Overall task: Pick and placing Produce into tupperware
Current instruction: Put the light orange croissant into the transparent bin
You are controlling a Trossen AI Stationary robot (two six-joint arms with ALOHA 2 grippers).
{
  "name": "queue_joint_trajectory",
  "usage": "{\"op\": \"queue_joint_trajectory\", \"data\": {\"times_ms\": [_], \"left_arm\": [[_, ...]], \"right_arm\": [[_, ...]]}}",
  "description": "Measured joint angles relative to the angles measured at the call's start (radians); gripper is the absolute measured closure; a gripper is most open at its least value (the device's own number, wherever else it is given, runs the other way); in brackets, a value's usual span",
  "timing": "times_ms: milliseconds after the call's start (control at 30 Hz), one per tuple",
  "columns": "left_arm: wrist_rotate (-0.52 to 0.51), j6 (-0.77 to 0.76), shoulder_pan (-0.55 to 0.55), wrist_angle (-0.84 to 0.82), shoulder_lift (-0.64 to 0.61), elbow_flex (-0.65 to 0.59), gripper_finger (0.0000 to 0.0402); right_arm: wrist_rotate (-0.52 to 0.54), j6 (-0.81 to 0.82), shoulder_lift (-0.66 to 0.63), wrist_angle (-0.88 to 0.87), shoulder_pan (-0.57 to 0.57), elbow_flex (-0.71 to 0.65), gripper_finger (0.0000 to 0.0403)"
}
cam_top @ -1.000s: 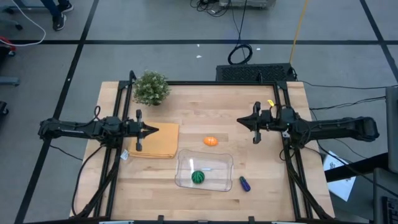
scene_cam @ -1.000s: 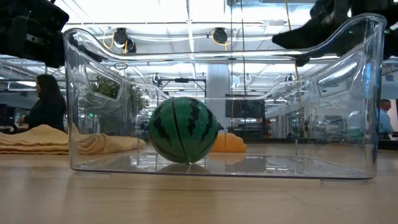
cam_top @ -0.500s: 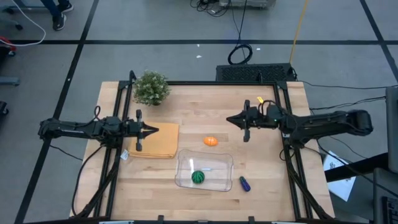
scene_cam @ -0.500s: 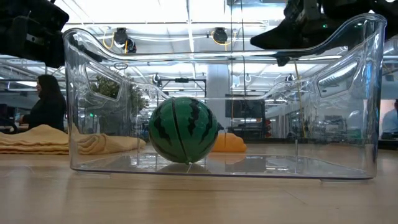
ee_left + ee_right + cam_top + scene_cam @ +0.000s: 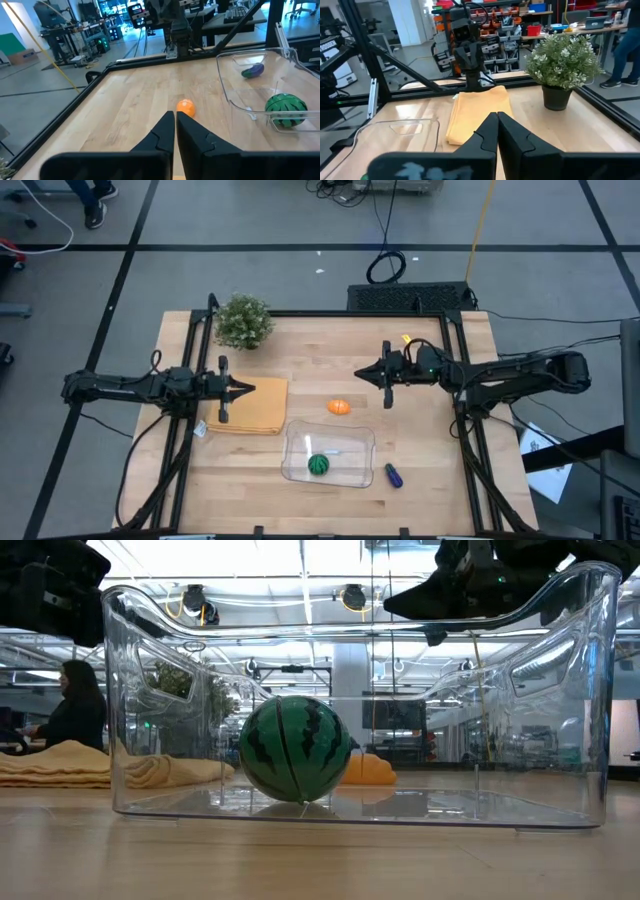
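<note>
The clear tupperware (image 5: pixel 328 453) stands on the table near its front edge, with the green striped ball (image 5: pixel 318 465) resting on its floor; the ball also shows in the low view (image 5: pixel 293 748). The orange oval (image 5: pixel 339 407) lies on the table just beyond the container. The blue-purple piece (image 5: pixel 393 475) lies on the table right of the container. My right gripper (image 5: pixel 358 374) is shut and empty, above the table, beyond and to the right of the orange oval. My left gripper (image 5: pixel 252 389) is shut and empty over the tan pad (image 5: pixel 250 406).
A leafy potted plant (image 5: pixel 243 321) stands at the far left corner. The tan pad lies left of the tupperware. Black frame rails run along the table's edges. People show in the room beyond the table in the low view.
My right gripper has moved toward the table's left edge, coming closer to the orange oval, staying shut. The produce, the tupperware and my left arm have kept still.
</note>
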Motion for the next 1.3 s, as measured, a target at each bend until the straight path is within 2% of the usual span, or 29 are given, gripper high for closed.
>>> {"op": "queue_joint_trajectory", "data": {"times_ms": [167, 467, 833, 1000, 1167, 1300], "left_arm": [[0.0, 0.0, 0.0, 0.01, 0.0, 0.0, 0.0376], [0.0, 0.0, 0.0, 0.011, 0.0, 0.0, 0.0399], [0.0, 0.001, 0.0, 0.014, 0.0, 0.0, 0.0374], [0.0, 0.001, 0.0, 0.014, 0.0, 0.0, 0.0383], [0.0, 0.001, 0.0, 0.014, 0.0, 0.0, 0.0398], [0.0, 0.001, 0.0, 0.014, 0.0, 0.0, 0.0395]], "right_arm": [[-0.001, 0.015, 0.018, -0.001, -0.013, 0.015, 0.0403], [-0.051, 0.041, 0.038, -0.049, -0.037, 0.061, 0.0403], [-0.052, 0.036, 0.096, -0.148, -0.037, 0.167, 0.0403], [-0.054, 0.034, 0.133, -0.161, -0.037, 0.194, 0.0403], [-0.104, 0.034, 0.167, -0.233, -0.038, 0.232, 0.0403], [-0.105, 0.036, 0.191, -0.242, -0.038, 0.256, 0.0403]]}}
